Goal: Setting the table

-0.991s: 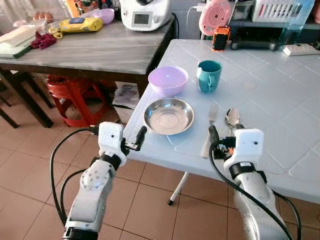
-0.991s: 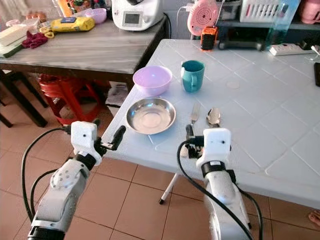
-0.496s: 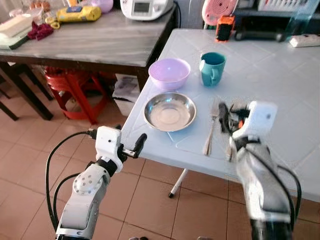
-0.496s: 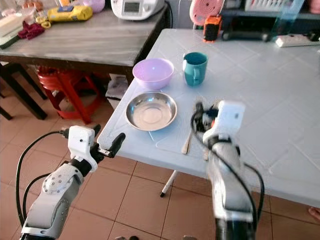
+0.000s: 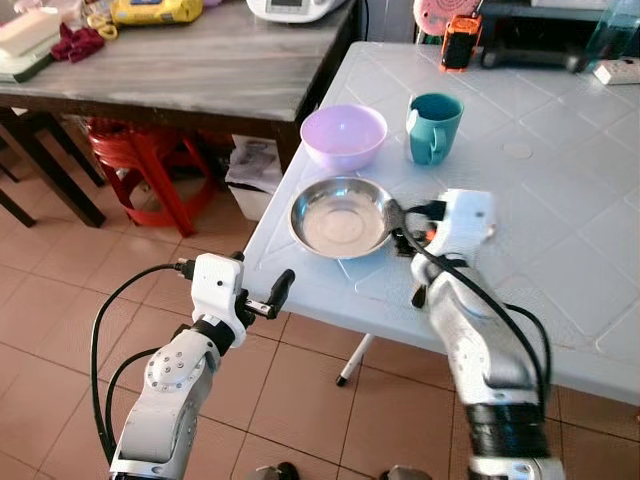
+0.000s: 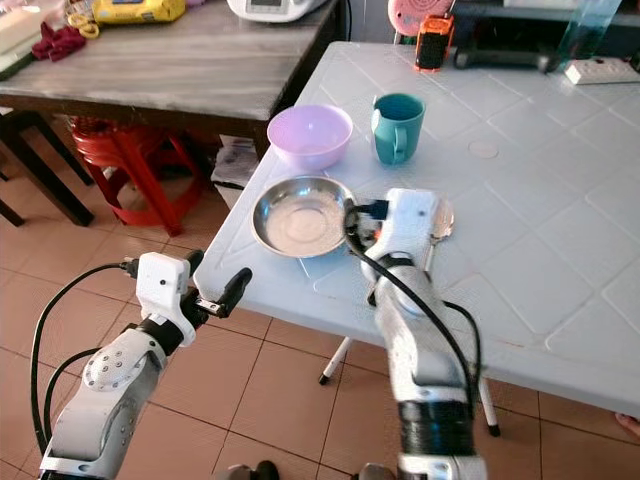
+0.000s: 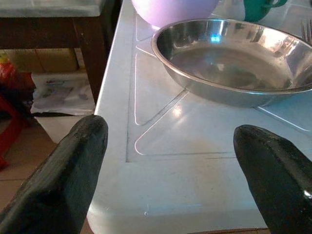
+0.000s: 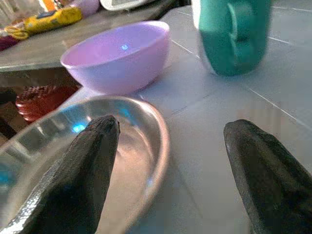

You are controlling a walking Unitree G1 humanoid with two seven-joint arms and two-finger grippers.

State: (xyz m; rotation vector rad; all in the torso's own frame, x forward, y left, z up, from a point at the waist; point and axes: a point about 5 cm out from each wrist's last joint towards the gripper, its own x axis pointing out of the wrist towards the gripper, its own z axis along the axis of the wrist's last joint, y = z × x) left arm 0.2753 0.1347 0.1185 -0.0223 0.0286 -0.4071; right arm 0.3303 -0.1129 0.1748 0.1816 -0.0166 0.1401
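Left gripper [image 5: 280, 290] hangs off the table's [image 5: 560, 200] near corner, fingers spread wide and empty, pointing at the steel plate [image 5: 338, 215] from beyond the edge. Past the plate sits the purple bowl [image 5: 343, 135], with the teal mug [image 5: 434, 126] just beside it. Over on the right, the right gripper [image 5: 400, 225] hovers at the plate's right rim, fingers parted, nothing between them; one finger [image 8: 83, 170] lies over the plate, the other [image 8: 261, 170] over bare table. Looks like it's lining up on that rim. To do this well, it should straddle the rim squarely, one finger inside and one outside, and close gently so the shallow plate doesn't skate. The spoon [image 6: 441, 220] peeks out just right of the wrist; the fork is probably under the arm, hard to say.
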